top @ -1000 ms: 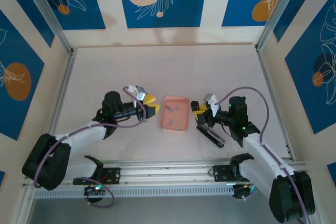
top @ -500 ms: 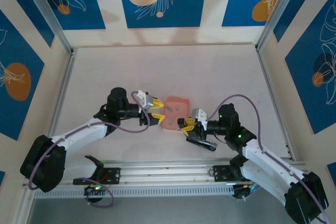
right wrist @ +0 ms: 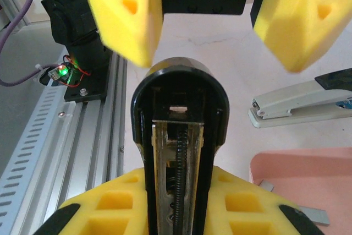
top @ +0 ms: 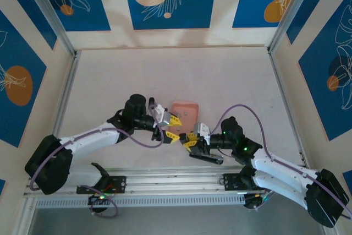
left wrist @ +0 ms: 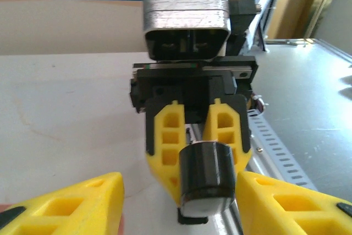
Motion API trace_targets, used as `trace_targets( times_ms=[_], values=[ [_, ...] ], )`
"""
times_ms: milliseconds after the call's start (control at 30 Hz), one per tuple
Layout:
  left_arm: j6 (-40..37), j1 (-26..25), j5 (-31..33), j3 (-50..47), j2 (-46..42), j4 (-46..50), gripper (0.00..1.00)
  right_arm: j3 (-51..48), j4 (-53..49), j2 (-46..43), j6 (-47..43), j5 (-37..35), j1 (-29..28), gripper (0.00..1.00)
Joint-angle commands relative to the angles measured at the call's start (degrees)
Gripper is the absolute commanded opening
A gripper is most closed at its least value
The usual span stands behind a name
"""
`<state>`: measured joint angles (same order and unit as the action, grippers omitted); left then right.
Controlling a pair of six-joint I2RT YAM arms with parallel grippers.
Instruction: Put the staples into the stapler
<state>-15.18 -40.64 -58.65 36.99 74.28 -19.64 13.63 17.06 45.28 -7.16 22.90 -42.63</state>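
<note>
Your left arm reaches low to right, right arm low to left; pincers face each other near table (top: 220, 75) front edge. Left pincer (top: 172, 127) spread wide, empty. Right pincer (top: 190, 139) clamped on black stapler (right wrist: 176, 114): rounded end, metal channel and coil spring exposed. Fingers (right wrist: 121, 9) yellow, blocky, with cut-outs. Several flat grey staples (right wrist: 313, 216) strips visible in pink tray (right wrist: 286, 169). Second stapler (right wrist: 308, 103), pale-bodied, lies near tray.
</note>
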Motion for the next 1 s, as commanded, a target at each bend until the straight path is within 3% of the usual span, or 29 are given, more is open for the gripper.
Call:
trace_targets(
  times_ms=[0,667,900,967],
  values=[
    [-1.6,-1.0,-5.5,2.6,2.1,0.9,0.55,0.0,6.0,0.8,1.1,-1.0,-0.9,0.13],
    [-3.8,-2.9,-4.0,3.0,4.8,4.0,0.47,1.9,13.6,8.5,1.9,-1.4,-1.5,0.14],
    [-3.1,-3.0,-2.3,1.9,5.2,3.0,0.33,2.5,16.0,10.1,1.8,-1.9,-1.5,0.17],
    [-3.2,-2.9,-0.8,1.0,4.7,2.2,0.27,2.3,16.5,10.0,1.9,-2.8,-1.5,0.21]
  ],
)
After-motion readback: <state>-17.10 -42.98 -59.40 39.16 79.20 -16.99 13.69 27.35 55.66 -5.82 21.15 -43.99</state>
